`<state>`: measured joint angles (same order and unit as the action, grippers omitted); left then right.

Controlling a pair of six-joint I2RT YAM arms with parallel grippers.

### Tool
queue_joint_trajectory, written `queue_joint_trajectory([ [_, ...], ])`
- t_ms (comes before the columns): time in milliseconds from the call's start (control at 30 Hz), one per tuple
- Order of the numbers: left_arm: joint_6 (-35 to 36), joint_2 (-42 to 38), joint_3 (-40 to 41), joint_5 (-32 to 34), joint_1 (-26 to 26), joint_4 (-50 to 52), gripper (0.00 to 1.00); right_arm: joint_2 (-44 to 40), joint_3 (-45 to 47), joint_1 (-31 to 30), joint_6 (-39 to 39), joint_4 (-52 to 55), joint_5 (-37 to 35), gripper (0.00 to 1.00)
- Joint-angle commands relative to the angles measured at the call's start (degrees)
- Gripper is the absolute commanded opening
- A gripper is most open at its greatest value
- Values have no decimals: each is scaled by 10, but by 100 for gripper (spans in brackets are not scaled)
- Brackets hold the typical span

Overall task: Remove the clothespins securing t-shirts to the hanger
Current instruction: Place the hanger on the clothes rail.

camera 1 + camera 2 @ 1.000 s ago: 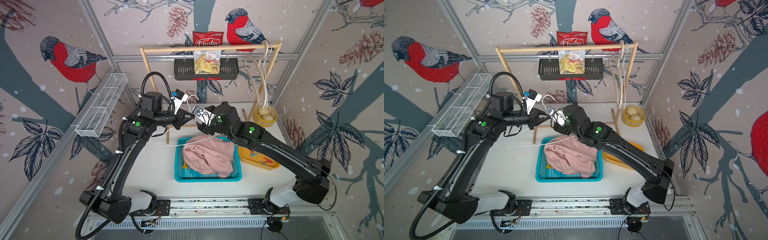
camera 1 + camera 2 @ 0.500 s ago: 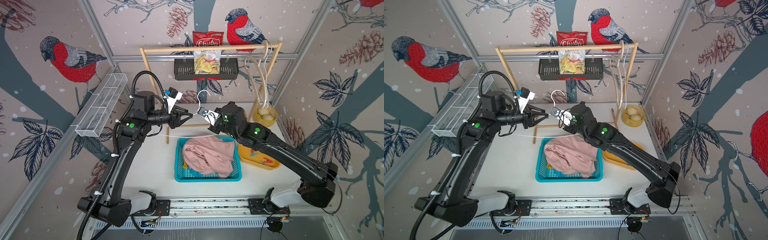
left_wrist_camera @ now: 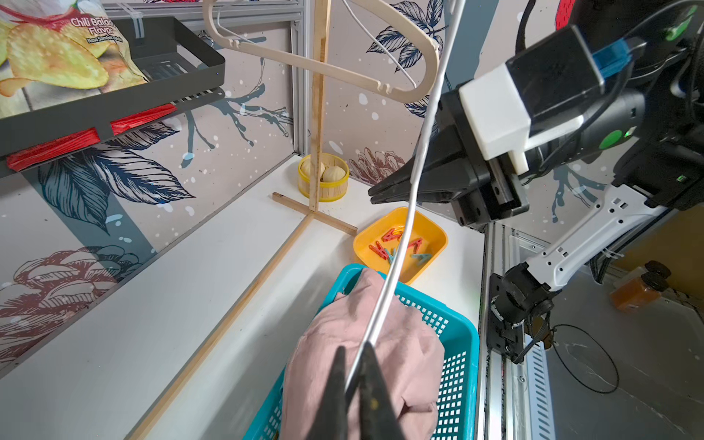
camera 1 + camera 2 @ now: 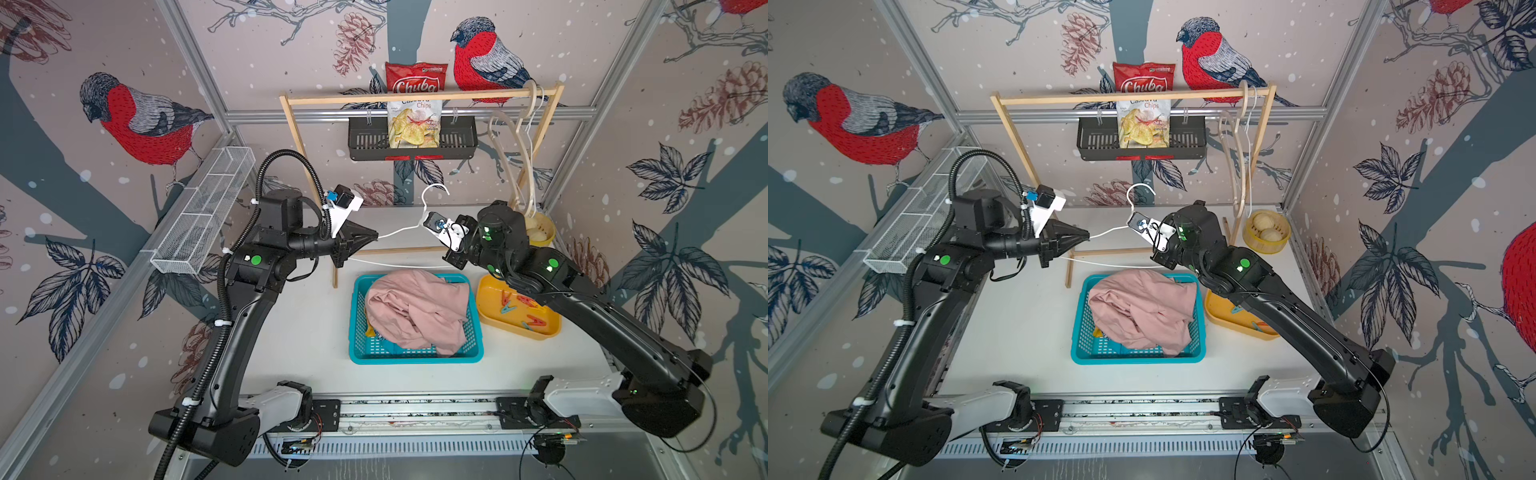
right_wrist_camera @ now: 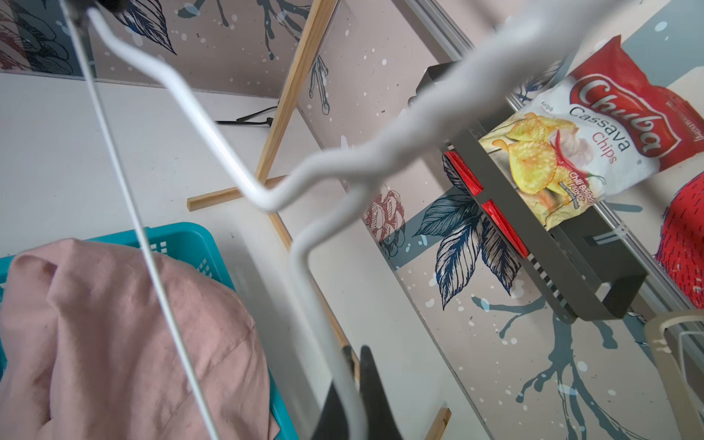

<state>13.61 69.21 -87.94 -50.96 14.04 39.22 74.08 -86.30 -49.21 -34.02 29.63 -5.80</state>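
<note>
1. White table [image 4: 299, 332] is the biggest thing here. Most things sit on it, so both arms can reach it all.
2. The wooden rack [image 4: 332, 99] stands at the back. It is a place for hanging things up. Some cream hangers [image 3: 304, 64] hang at one end of it.
3. The teal basket [image 4: 355, 316] sits in the middle, right under the wire hanger. I think it is there so a loose shirt can drop straight in.
4. The t-shirts are in the basket. The pink shirt [image 4: 415, 311] lies crumpled on top. A bit of yellow cloth [image 4: 370, 330] peeks out from under it. I cannot see a teal one; it may be hidden below.
5. The white wire hanger [image 4: 399, 230] is up in the air over the basket. It is bare, with no shirt and no clip on it.
6. The yellow tray [image 4: 490, 303] sits just beside the basket, on the right arm's side. It keeps the little clips from getting lost.
7. The left gripper [image 4: 372, 237] is closed tight on one sloping side of the hanger. The right gripper [image 3: 375, 192] is closed on the other side, nearer the hook. Two holds keep the thin wire from tipping or swinging.
8. The clothespins [image 3: 400, 247], red and blue, lie loose in the tray. So I think the clip job is done.
</note>
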Motion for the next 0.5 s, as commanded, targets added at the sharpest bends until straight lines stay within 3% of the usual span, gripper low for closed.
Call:
queue_joint_trajectory([
  [0, 2, 6, -6, -20, -1, -1, 0, -7, 4, 3, 27, -18, 29, 0],
  [133, -5, 3, -3, -18, -1, -5, 1, 3, 7, 6, 28, -19, 12, 0],
  [200, -2, -6, 7, -7, -1, -14, 20, 10, -3, 9, 24, -1, 33, 0],
  [267, 5, -12, 13, -8, -1, -16, 28, 13, -10, 10, 25, 6, 54, 0],
  [467, 17, 4, 2, -33, -1, 14, 28, 4, -14, 20, 26, -8, 104, 0],
])
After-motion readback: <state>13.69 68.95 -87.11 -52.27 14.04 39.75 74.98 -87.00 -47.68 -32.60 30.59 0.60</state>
